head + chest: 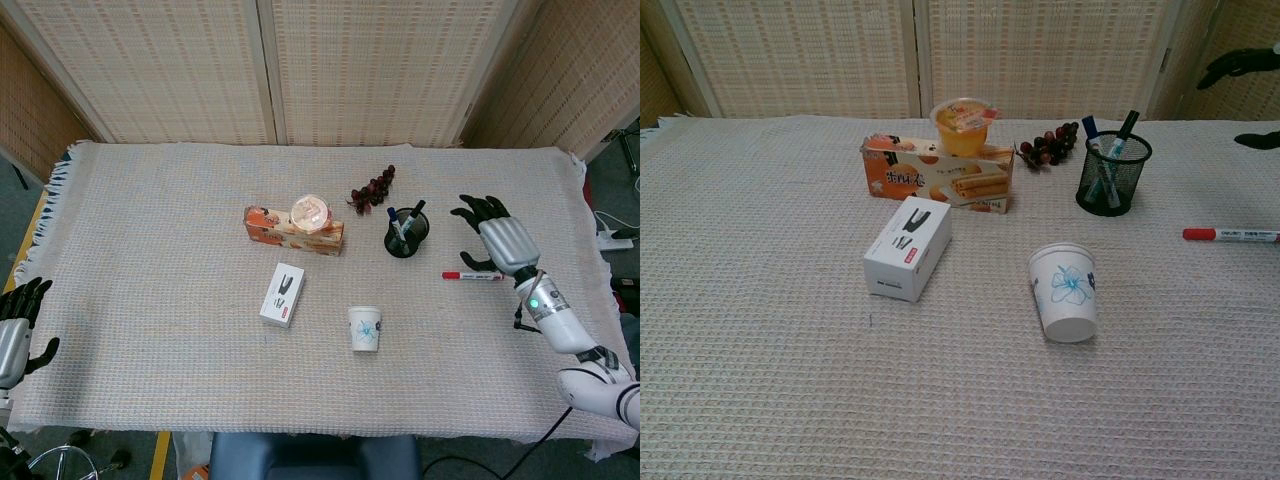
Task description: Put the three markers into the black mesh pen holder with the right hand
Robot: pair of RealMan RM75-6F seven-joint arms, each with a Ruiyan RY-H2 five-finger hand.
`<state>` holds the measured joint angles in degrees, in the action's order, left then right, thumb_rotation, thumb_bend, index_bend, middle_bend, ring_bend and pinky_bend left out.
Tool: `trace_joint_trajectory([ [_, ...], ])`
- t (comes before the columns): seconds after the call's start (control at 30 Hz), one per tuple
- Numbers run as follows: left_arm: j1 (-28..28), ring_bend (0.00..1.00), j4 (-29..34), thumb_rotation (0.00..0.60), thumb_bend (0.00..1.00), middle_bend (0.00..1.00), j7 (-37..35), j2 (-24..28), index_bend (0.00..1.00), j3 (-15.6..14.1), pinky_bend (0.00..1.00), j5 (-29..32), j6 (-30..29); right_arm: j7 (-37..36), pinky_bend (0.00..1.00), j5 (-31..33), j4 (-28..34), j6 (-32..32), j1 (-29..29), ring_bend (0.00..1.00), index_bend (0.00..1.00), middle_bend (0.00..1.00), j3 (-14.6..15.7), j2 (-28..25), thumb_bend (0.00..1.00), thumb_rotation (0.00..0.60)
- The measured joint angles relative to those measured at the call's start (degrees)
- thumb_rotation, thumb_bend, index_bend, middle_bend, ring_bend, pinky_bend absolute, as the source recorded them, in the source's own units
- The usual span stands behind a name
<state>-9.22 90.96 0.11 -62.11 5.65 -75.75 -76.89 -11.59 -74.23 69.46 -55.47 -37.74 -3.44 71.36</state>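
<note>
While right robot hand (498, 243) hovers spread, empty, red marker (1231, 235) lies beside pen holder (1113, 175), paper cup (1066, 292) nearby.

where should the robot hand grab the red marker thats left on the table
Grip the red marker around the middle of its white barrel, coming down from above. It lies flat on the cloth, cap end pointing toward the holder, with open cloth on both long sides, so fingers can close across it. The right robot hand hovers open just beyond it.
</note>
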Motion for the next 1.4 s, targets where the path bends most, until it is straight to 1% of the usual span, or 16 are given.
trace_joint_trajectory([
  [0.03, 0.0, 0.00, 0.1, 0.600, 0.32, 0.00, 0.1, 0.0, 0.01, 0.0, 0.06, -0.1, -0.1, 5.3, 0.00, 2.8, 2.5, -0.1, 1.2, 0.05, 0.17, 0.03, 0.1, -0.8, 0.28, 0.600],
  [0.17, 0.0, 0.00, 0.2, 0.600, 0.32, 0.00, 0.3, 0.0, 0.01, 0.0, 0.06, 0.1, -0.1, 17.9, 0.00, 11.2, 7.5, 0.6, 4.2, 0.05, 0.17, 0.03, 0.6, -2.0, 0.28, 0.600],
  [0.27, 0.0, 0.00, 0.1, 0.600, 0.32, 0.00, 0.2, 0.0, 0.01, 0.1, 0.06, 0.3, 0.0, 23.4, 0.00, 14.3, 8.4, 2.6, 4.8, 0.05, 0.17, 0.03, 1.0, -1.1, 0.28, 0.600],
  [0.33, 0.0, 0.00, 0.0, 0.600, 0.32, 0.00, 0.1, 0.0, 0.01, 0.1, 0.06, 0.4, 0.1, 25.5, 0.00, 15.0, 8.0, 4.3, 4.5, 0.05, 0.18, 0.03, 1.0, 0.4, 0.28, 0.600],
  [0.5, 0.0, 0.00, -0.2, 0.600, 0.32, 0.00, -0.2, 0.0, 0.01, 0.1, 0.06, 0.5, 0.3, 28.0, 0.00, 16.9, 4.8, 8.2, 2.4, 0.05, 0.28, 0.03, 0.5, 4.1, 0.28, 0.600],
  [0.7, 0.0, 0.00, -0.3, 0.600, 0.32, 0.00, -0.4, 0.0, 0.01, 0.2, 0.06, 0.7, 0.2, 28.9, 0.00, 18.3, 0.1, 11.9, -0.5, 0.05, 0.35, 0.03, -1.1, 8.4, 0.28, 0.600],
  [0.83, 0.0, 0.00, -0.4, 0.600, 0.32, 0.00, -0.5, 0.0, 0.01, 0.2, 0.06, 0.8, 0.4, 29.1, 0.00, 18.9, -2.8, 13.6, -1.6, 0.05, 0.38, 0.03, -1.7, 10.3, 0.28, 0.600],
  [1.03, 0.1, 0.00, -0.7, 0.600, 0.32, 0.00, -0.7, 0.0, 0.01, 0.2, 0.06, 1.0, 0.5, 29.6, 0.00, 20.3, -7.9, 16.3, -3.1, 0.05, 0.38, 0.03, -2.1, 13.5, 0.29, 0.600],
  [1.13, -0.1, 0.00, -0.8, 0.600, 0.32, 0.00, -0.8, 0.0, 0.01, 0.2, 0.06, 1.2, 0.9, 29.9, 0.00, 20.8, -9.3, 17.2, -3.6, 0.05, 0.39, 0.03, -2.1, 14.4, 0.29, 0.600],
  [1.27, -0.2, 0.00, -0.9, 0.600, 0.32, 0.00, -0.6, -0.2, 0.01, 0.2, 0.06, 1.3, 1.2, 30.4, 0.00, 21.2, -10.7, 17.8, -3.9, 0.06, 0.43, 0.03, -2.1, 15.2, 0.30, 0.600],
  [1.4, -0.2, 0.00, -0.9, 0.600, 0.32, 0.00, -0.7, -0.2, 0.01, 0.3, 0.06, 1.5, 1.1, 31.1, 0.00, 21.8, -12.4, 18.3, -4.1, 0.06, 0.51, 0.03, -2.0, 16.2, 0.30, 0.600],
])
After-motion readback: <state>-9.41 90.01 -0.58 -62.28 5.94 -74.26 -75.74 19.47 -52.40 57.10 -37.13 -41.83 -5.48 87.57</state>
